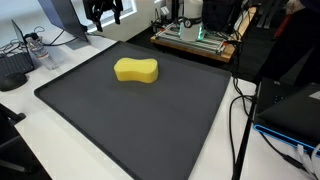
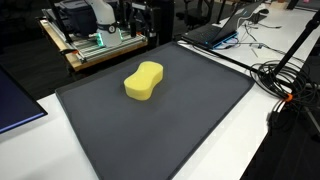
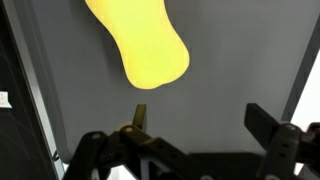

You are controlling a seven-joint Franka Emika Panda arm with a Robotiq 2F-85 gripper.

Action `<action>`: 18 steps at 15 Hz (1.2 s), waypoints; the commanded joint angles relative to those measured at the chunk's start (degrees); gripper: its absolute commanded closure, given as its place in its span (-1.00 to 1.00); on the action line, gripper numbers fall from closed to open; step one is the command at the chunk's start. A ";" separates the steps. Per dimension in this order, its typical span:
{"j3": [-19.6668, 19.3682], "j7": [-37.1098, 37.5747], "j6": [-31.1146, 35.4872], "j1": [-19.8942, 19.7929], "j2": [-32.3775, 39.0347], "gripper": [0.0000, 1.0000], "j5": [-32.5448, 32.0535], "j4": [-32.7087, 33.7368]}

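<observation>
A dark grey mat (image 1: 130, 125) covers most of a white table (image 1: 50, 142) and shows in both exterior views. A yellow sponge (image 1: 136, 70) with a pinched waist lies flat on the mat, on its far half and clear of every edge. In the wrist view the gripper (image 3: 195, 112) hangs above the mat just short of the sponge's rounded end, its claw released and spread wide with nothing between the fingers (image 3: 140, 115) and nothing touching the sponge. Beyond the mat's far edge stands a low wooden bench (image 2: 100, 48) carrying lit electronics. Black cables (image 2: 285, 80) trail over the table beside the mat in an exterior view, with a dark laptop (image 2: 215, 32) past the mat's far corner. A monitor (image 1: 60, 15) stands off another corner.
</observation>
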 commanded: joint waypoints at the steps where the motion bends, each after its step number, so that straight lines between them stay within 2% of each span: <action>1: 3.40 -11.46 -4.35 -3.62 5.36 -1.00 0.28 6.53; 6: 3.97 -29.18 -11.32 -6.59 12.67 -1.00 3.58 16.63; 10: 3.95 -38.88 -15.39 -9.33 19.34 -1.00 9.52 25.94; 15: 3.98 -42.31 -23.83 -10.92 28.94 -1.00 15.16 37.14; 18: 4.63 -42.48 -25.06 -10.01 32.30 -1.00 15.33 39.62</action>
